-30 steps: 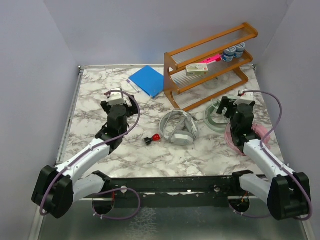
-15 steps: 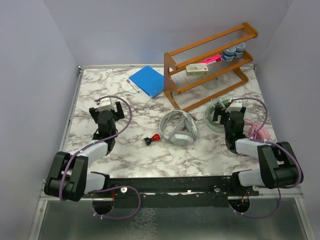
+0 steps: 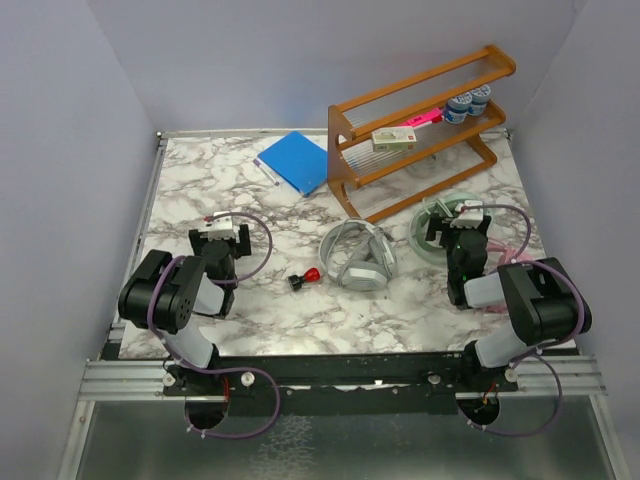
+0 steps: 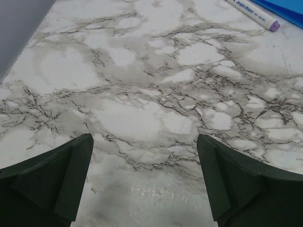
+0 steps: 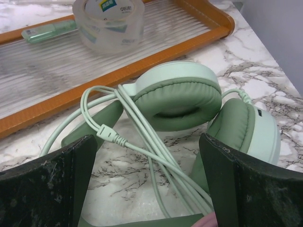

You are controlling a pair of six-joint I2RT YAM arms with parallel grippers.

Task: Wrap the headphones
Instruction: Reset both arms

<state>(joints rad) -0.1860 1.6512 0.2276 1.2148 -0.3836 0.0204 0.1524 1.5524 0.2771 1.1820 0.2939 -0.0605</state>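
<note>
The mint green headset (image 3: 432, 226) lies on the table (image 3: 200, 180) toward the right edge. Its two padded cups (image 5: 177, 97) have darker green cushions; one is tilted face-up and the other stands on its side just beside it. Its thin matching cable (image 5: 109, 134) is wound around the headset in a bundle of close, parallel strands. The silver-grey headset (image 3: 357, 256) rests about mid-table as a rounded bundle. Of the pink headset (image 5: 210, 221) only a sliver shows, nearer the front edge.
</note>
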